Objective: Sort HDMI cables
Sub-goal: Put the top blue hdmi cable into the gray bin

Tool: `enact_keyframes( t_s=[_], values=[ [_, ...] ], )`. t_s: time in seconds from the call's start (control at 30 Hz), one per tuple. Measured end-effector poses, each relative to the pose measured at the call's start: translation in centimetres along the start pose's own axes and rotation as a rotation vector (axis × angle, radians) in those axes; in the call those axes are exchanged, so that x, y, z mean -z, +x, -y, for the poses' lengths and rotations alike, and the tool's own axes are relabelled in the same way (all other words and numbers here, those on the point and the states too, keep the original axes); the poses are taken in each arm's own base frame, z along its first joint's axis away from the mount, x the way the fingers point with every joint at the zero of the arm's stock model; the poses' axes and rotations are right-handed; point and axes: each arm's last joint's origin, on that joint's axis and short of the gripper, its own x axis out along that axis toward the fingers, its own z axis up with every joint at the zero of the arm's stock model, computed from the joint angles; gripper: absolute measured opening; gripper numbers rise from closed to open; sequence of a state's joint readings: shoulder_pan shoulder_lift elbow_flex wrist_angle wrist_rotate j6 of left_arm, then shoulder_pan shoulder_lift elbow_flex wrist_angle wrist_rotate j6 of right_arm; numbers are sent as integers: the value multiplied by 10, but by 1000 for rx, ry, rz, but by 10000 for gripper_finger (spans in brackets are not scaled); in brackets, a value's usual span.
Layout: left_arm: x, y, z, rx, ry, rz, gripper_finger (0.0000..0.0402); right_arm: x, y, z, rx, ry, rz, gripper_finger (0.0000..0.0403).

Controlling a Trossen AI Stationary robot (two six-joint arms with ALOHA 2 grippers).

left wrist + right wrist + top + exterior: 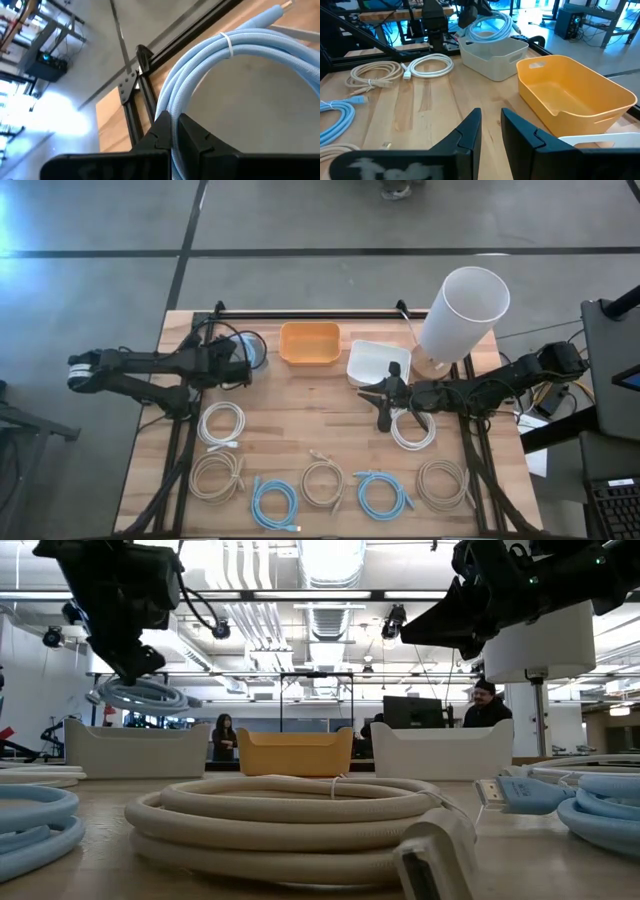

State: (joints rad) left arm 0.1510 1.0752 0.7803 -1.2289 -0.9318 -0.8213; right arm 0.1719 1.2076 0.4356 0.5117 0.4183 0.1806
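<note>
My left gripper [240, 362] is at the table's far left, shut on a light blue cable coil [145, 695]. It holds the coil above a pale bin [492, 57]. My right gripper [491, 117] hovers over bare wood near the white bin [375, 362]; its fingers stand a little apart and hold nothing. A white coil [412, 428] lies just beside it. More coils rest flat on the table's near half: white [222, 423], beige [217, 477], blue [274, 503], beige [322, 483], blue [383, 494] and beige [442, 483]. My left gripper pinches the blue coil's bundled strands [172, 142] between its two fingers, which lie across the strands. In the low view the fingers come from above and the coil hangs just below them, lifted clear over the pale bin [135, 748]. A white tie [227, 41] binds the loops farther along.
An orange bin [310, 342] stands between the pale bin and the white bin along the far edge. A tall white cylinder [460, 310] rises at the far right corner. Black frame rails [300, 313] run along the far edge. People show in the room behind [222, 735].
</note>
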Motion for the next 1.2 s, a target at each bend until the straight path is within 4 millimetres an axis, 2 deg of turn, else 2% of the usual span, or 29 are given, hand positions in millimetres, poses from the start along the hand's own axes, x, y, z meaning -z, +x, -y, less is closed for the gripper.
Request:
enact_keyframes(
  t_s=[0.2,0.53,1.0,1.2],
  values=[
    [6,10,5,-71,4,40,12,0,0,0,0,0,0,68],
    [21,35,26,-208,82,129,12,0,0,0,0,-1,0,68],
    [28,48,46,-196,124,43,14,0,0,0,1,-1,-1,68],
    [32,54,54,-182,157,-14,50,0,0,0,1,-2,-3,68]
  ],
)
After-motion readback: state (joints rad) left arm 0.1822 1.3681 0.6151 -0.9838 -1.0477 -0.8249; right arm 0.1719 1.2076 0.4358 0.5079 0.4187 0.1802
